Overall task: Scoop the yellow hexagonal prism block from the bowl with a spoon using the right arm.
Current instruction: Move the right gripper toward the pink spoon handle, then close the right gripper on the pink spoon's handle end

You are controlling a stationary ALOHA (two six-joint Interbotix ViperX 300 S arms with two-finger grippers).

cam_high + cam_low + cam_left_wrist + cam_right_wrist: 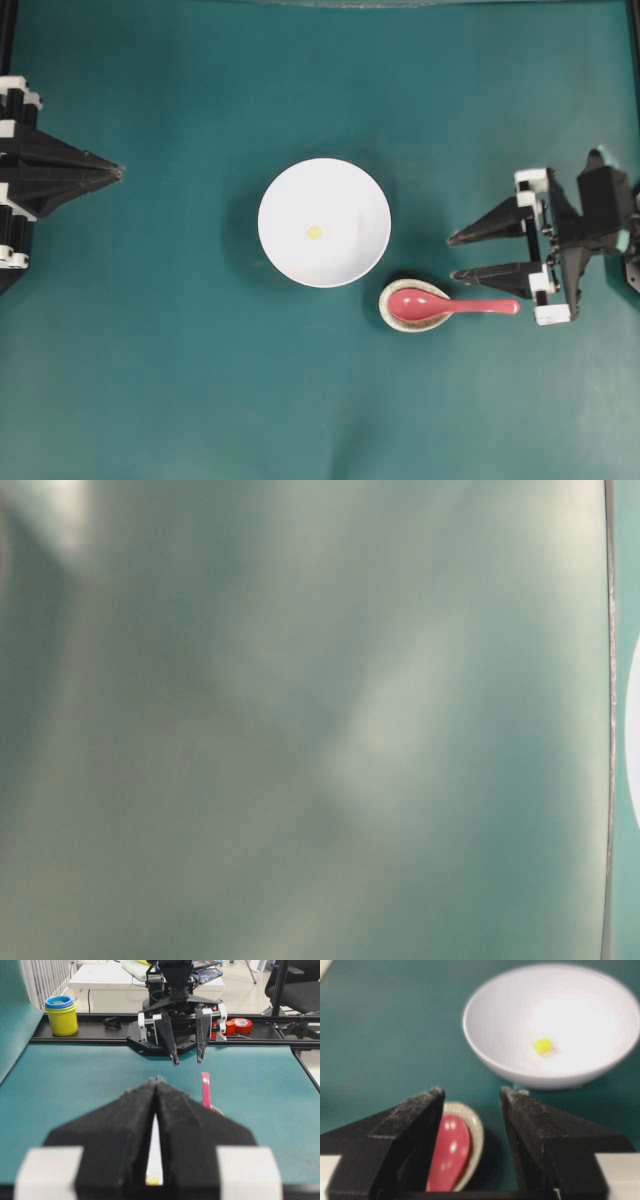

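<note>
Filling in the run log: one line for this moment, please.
right end effector: open, near spoon handle, no contact | spoon: in small dish | yellow block: in white bowl | left end effector: shut

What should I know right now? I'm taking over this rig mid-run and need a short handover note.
Right pincer: open, empty, near the spoon's handle end, not yet gripping.
Left pincer: shut, empty, parked at the left edge of the table.
Spoon: scoop resting in the small speckled dish, handle pointing toward the right arm.
Yellow block: lying near the middle of the white bowl, which stands beside the dish.
Done: only the approach to the spoon.
Left: grasp the spoon, carry it into the bowl, scoop the block out.
</note>
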